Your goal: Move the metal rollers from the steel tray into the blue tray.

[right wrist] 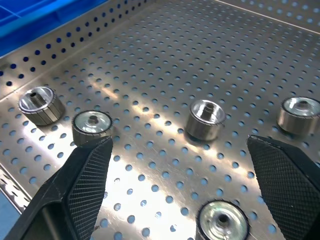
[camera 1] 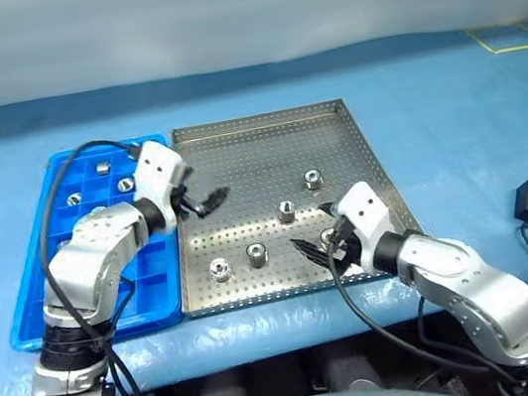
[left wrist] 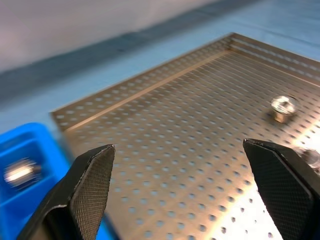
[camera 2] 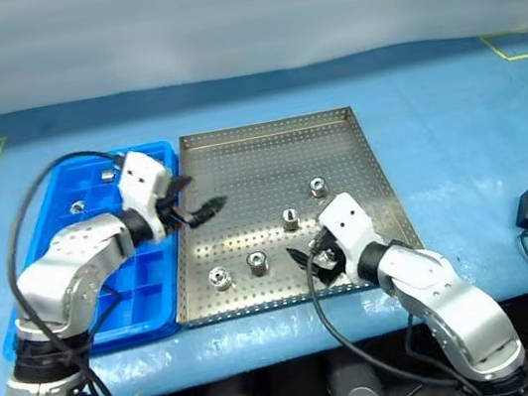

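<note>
Left eye view: the left arm bends in from the blue tray's side, its wrist crossing the tray's right edge so that the left gripper hangs over the left part of the steel tray, pointing right and slightly down. Its fingers are spread apart and hold nothing, as the left wrist view confirms. The right arm reaches in from the near right corner, elbow low, with the right gripper angled left over the steel tray's near edge, fingers spread wide and empty. Five metal rollers stand scattered on the perforated floor, one just beside the right gripper. More rollers sit in compartments of the blue tray.
</note>
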